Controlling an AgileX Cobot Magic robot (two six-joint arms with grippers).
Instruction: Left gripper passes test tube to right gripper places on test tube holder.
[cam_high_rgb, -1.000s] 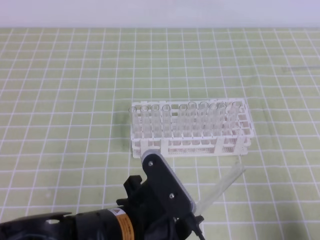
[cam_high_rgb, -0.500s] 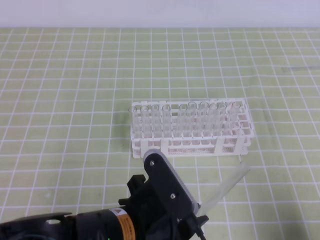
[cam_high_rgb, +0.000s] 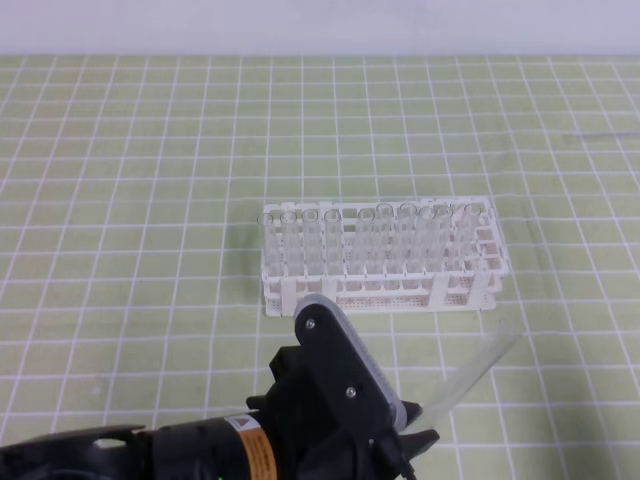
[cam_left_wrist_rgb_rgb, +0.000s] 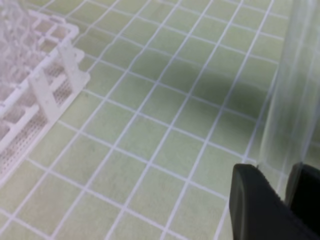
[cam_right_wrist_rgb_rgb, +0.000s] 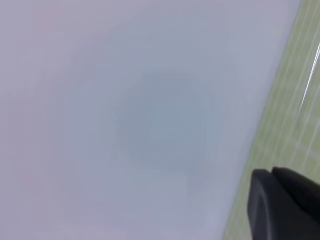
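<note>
My left gripper (cam_high_rgb: 418, 420) rises from the bottom edge of the exterior high view, in front of the rack. It is shut on the test tube (cam_high_rgb: 475, 372), a clear tube slanting up and to the right, off the mat. In the left wrist view the test tube (cam_left_wrist_rgb_rgb: 295, 90) stands between the two black fingers of my left gripper (cam_left_wrist_rgb_rgb: 286, 187). The white test tube holder (cam_high_rgb: 285, 295) sits mid-mat with several clear tubes upright in it; its corner (cam_left_wrist_rgb_rgb: 45, 95) shows at the left. My right gripper (cam_right_wrist_rgb_rgb: 272, 175) appears only in its wrist view, shut and empty.
A green grid mat (cam_high_rgb: 150, 200) covers the table up to a pale wall (cam_high_rgb: 320, 25) at the back. The right wrist camera faces mostly that wall, with a strip of mat (cam_right_wrist_rgb_rgb: 300, 75) at its right edge.
My left gripper has moved right in the exterior view, carrying the test tube, whose upper end has shifted right. The holder has not moved.
</note>
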